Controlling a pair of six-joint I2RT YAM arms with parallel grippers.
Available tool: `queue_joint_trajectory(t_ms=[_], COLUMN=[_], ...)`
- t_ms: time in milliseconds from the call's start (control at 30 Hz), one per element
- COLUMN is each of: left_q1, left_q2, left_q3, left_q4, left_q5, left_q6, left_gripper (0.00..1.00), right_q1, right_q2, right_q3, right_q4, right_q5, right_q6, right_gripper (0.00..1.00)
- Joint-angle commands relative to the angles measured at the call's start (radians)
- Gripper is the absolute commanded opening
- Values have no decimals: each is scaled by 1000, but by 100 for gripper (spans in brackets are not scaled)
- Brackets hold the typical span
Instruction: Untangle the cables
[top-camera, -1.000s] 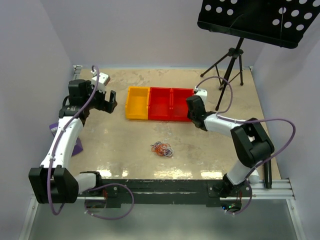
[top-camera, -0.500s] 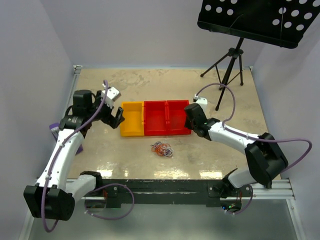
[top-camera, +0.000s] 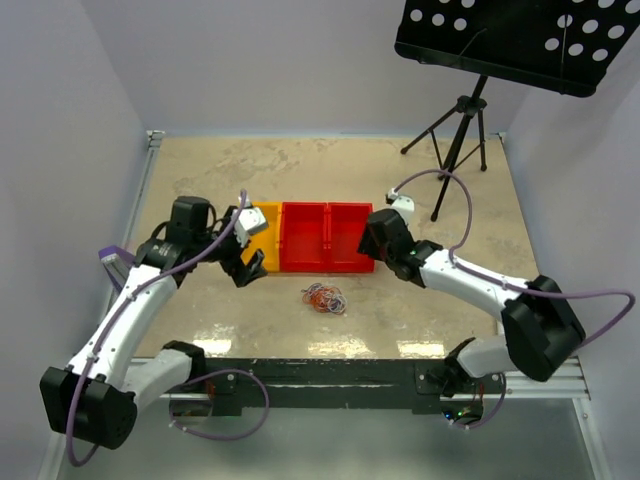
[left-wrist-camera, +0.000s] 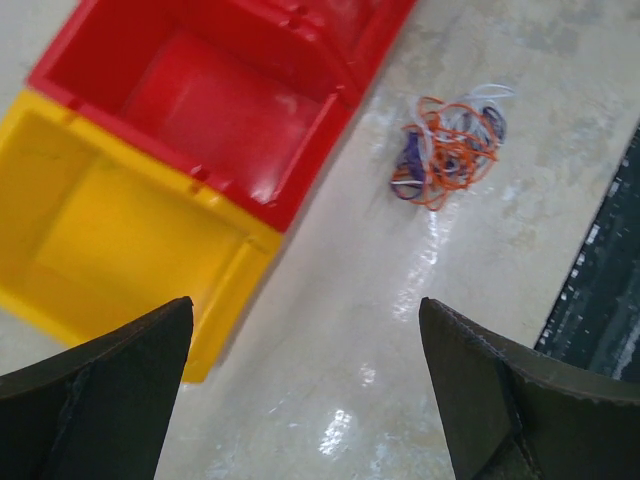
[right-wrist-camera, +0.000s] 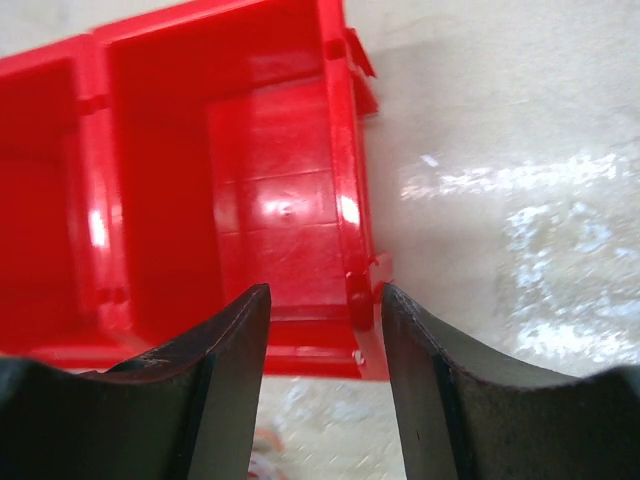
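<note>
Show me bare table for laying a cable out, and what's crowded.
Free: far strip between bins and back wall, left of the tripod; near patch between cables and left arm. Crowded: the bins' front, left gripper and right gripper at its ends, cables just before it.

**Top external view.** Bright, even, diffuse light, apparently from overhead. The glossy beige, stone-patterned tabletop (top-camera: 400, 180) carries white glare patches along its near edge. Shadows beneath the arms are faint and soft-edged. Focus is sharp across the scene.

**Left wrist view.** The left gripper (left-wrist-camera: 305, 310) appears as dark, blurred wedges in the lower corners. A glare streak runs down the tabletop between them. The small tangle of thin orange-red, white and dark cables (left-wrist-camera: 445, 150) is slightly soft.

**Right wrist view.** The right gripper (right-wrist-camera: 325, 295) is out of focus and underlit. Highlights on the tabletop at right are blown out to white. The floor of the open red plastic bin (right-wrist-camera: 280, 230) shows small specular glints.
</note>
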Motion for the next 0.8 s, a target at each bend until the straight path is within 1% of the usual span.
queue_joint_trajectory(t_ms=[0,33,67,133,200,333,467,567,633,700,767], left_q1=[-163,-241,-297,-363,-388,-399,-403,-412,-423,-431,-440], left_q2=[-12,12,46,123,199,305,341,353,370,391,414], left_q3=[-63,-63,-62,-42,-19,1,-7,-3,4,12,18], left_q4=[77,92,103,121,149,199,265,297,304,311,319], left_q5=[13,-18,-44,-81,-96,-109,-124,-118,-116,-110,-107], left_q6=[9,3,-3,-6,5,35,26,12,5,0,-3], left_gripper=[100,100,100,100,98,92,87,85,81,72,68], right_q1=[60,61,64,64,63,64,63,63,63,63,60], right_q2=[-125,-153,-164,-200,-211,-179,-77,-32,-10,8,22], right_q3=[-53,-77,-90,-117,-130,-136,-105,-70,-55,-44,-41], right_q4=[25,19,14,-6,-15,9,46,65,78,85,89], right_q5=[-7,-8,-2,21,24,15,18,44,55,70,88], right_q6=[101,114,127,139,151,156,159,153,150,154,167], right_gripper=[52,52,52,53,53,53,52,52,51,50,44])
